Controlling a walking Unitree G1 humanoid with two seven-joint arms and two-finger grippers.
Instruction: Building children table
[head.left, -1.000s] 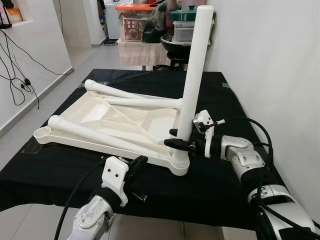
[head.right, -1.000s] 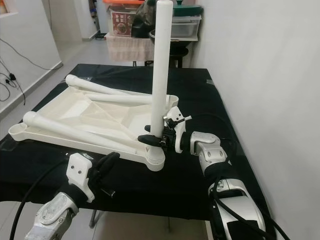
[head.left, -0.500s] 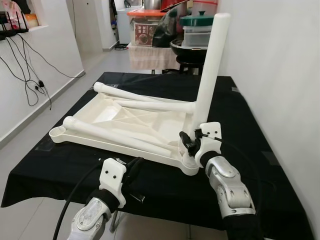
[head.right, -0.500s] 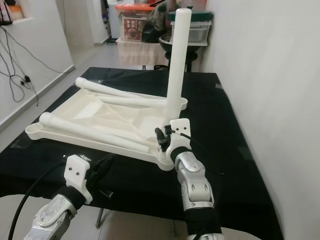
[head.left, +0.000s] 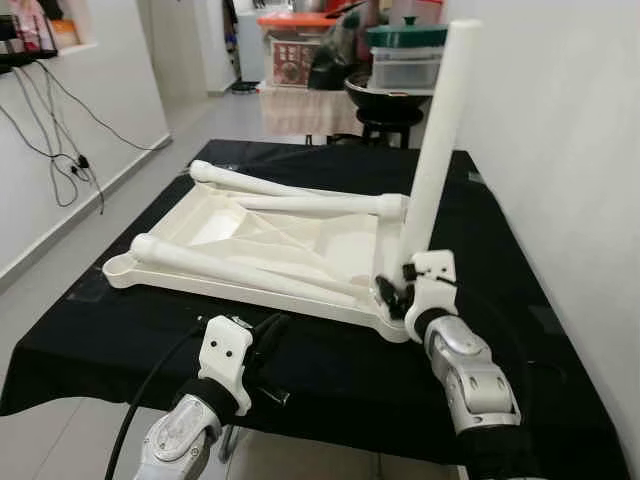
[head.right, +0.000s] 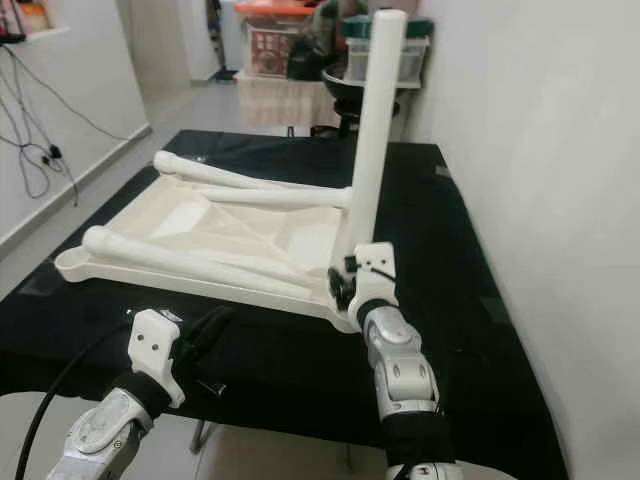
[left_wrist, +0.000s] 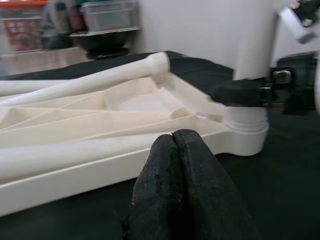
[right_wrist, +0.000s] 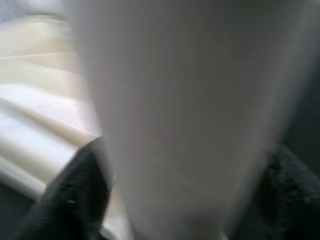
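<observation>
A white table top (head.left: 250, 250) lies upside down on a black cloth (head.left: 120, 330). One white leg (head.left: 432, 160) stands upright in its near right corner socket. The right gripper (head.left: 392, 296) clasps this leg just above the socket, a black finger on either side. Three more legs (head.left: 270, 205) lie across the top. The left gripper (head.left: 268, 335) hovers at the near edge, fingers (left_wrist: 182, 185) pressed together, holding nothing. Behind the table stand storage boxes (head.left: 300, 45); a white wall (head.left: 560, 150) runs close along the right.
</observation>
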